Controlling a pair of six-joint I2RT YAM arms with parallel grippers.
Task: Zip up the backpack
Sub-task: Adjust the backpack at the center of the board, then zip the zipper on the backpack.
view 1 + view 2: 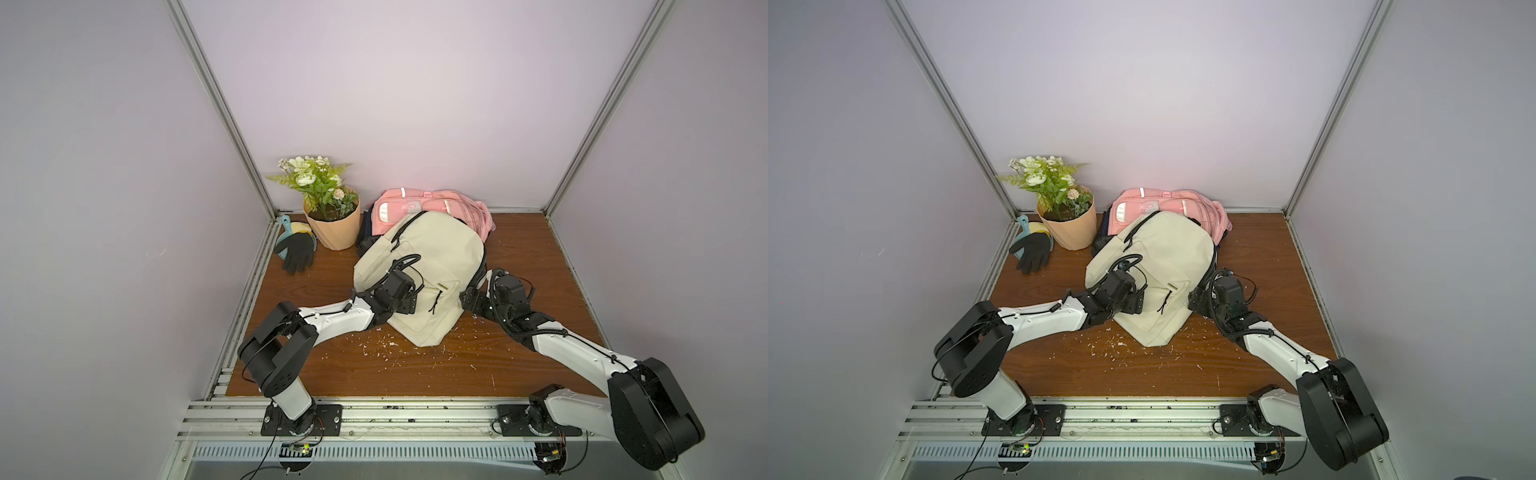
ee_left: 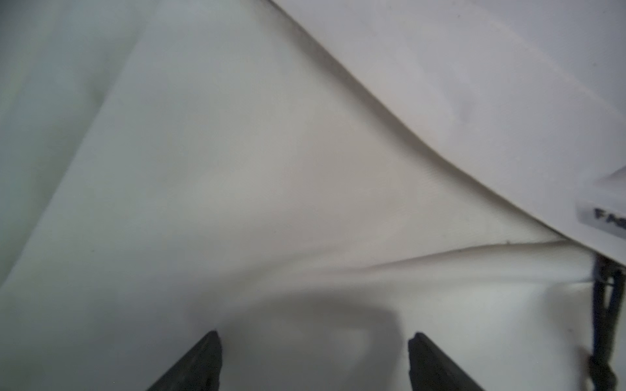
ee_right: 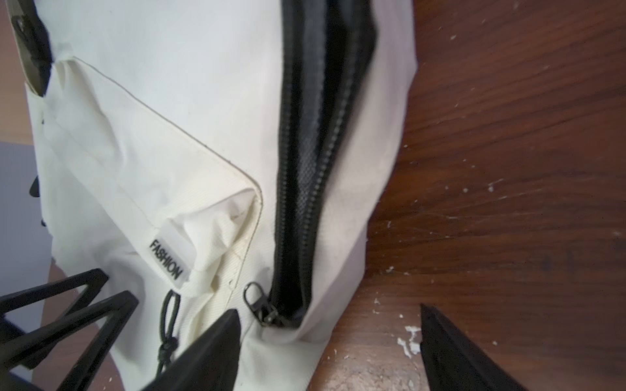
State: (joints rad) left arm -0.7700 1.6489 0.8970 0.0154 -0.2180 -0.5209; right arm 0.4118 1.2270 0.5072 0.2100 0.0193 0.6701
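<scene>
At the middle of the wooden desk (image 1: 415, 374), a cream backpack (image 1: 432, 257), front panel up, far end leaning on a pink backpack (image 1: 428, 201) against the back wall. Along the edge on the robot's right, main zipper (image 3: 311, 152) gaping, black teeth parted over dark mesh lining, with the metal slider (image 3: 262, 306) at the end of the gap nearest the right arm. Right fingers (image 3: 216, 352) spread wide, low at that edge, gripping nothing; slider just beside the tip of one, bare desk beneath the other. Close by, a white FASHION label (image 3: 166, 259) and a knotted black cord pull (image 3: 167, 325) on the front pocket. Left fingers (image 2: 200, 362) likewise spread apart, poised over plain cream cloth of the front panel, nothing pinched between; contact with the cloth impossible to tell. Scattered over the desk near the bag, small white flecks (image 1: 382, 345). Off in the far left corner, a potted flower plant (image 1: 332, 224), with a black glove (image 1: 296, 251) just beside it.
</scene>
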